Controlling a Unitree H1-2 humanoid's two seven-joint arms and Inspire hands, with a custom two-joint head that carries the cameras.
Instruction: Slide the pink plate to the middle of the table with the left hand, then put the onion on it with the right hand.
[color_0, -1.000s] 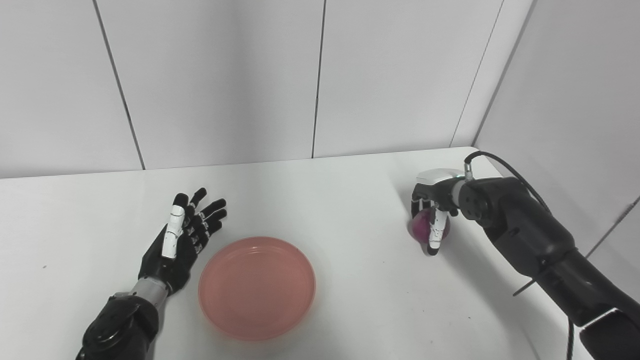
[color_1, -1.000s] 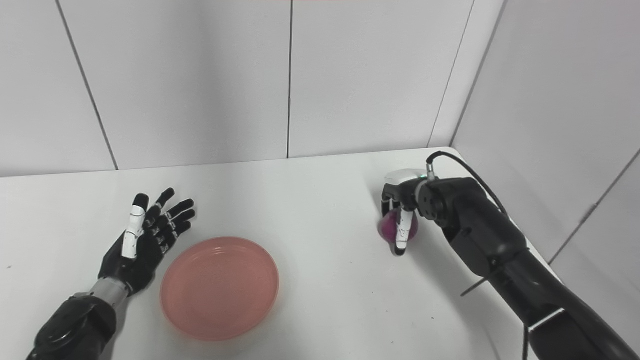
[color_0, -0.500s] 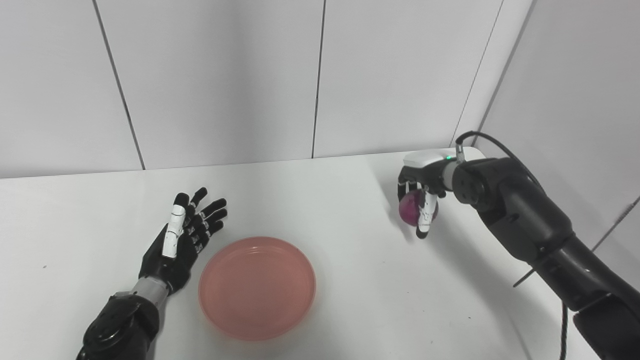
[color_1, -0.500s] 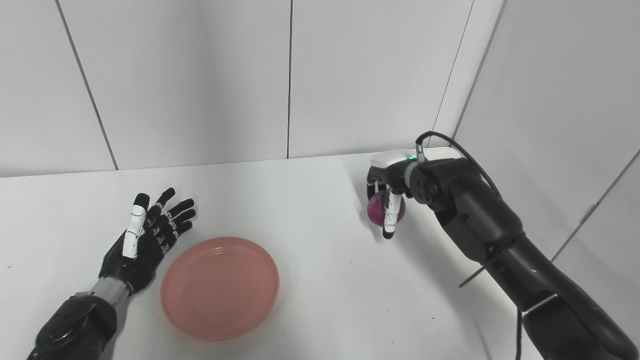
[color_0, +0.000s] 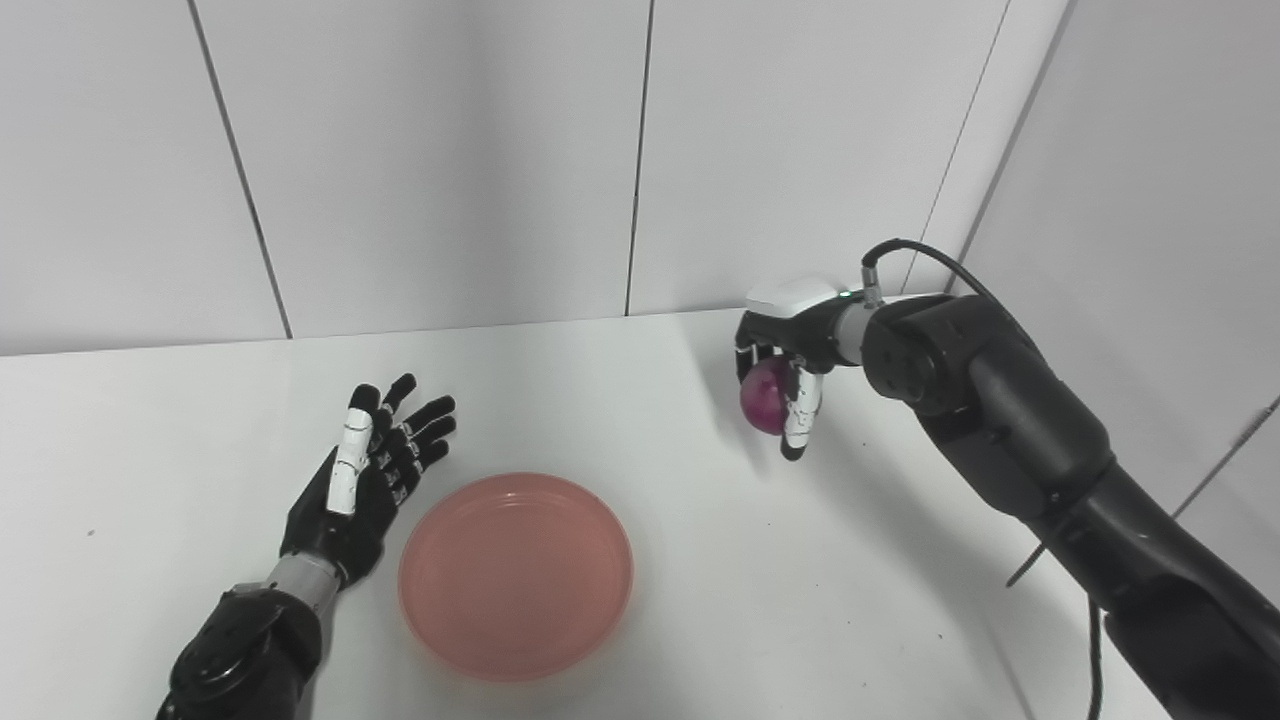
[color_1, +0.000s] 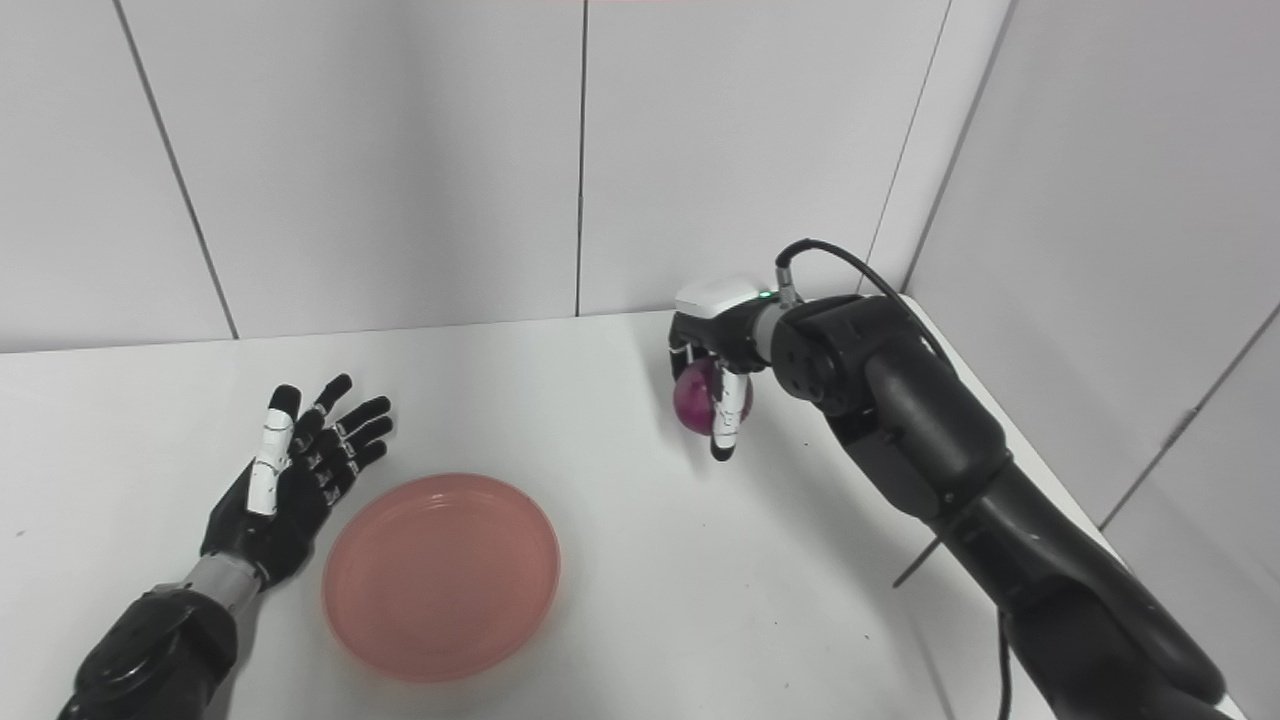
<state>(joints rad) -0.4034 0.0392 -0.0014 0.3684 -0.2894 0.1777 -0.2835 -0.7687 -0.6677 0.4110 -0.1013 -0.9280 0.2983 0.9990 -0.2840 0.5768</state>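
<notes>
- Since a second ago the right hand (color_0: 785, 385) has lifted off the table and travelled left and up with its load; the plate and the left hand have not moved.
- The right hand is closed around the onion (color_0: 765, 408), fingers wrapped over its top and side, holding it clear of the white table (color_0: 700, 560), with its shadow on the surface below.
- From this hand the pink plate (color_0: 515, 575) lies down and to the left in the picture, nearer the robot and well apart from the onion.
- So the carry, as I judge it, must run leftward and back toward the robot before lowering over the plate's centre.
- The left hand (color_0: 370, 475) rests open, fingers spread and holding nothing, just beside the plate's left rim, apparently not touching it.
- The plate is round, so approach direction hardly matters.
</notes>
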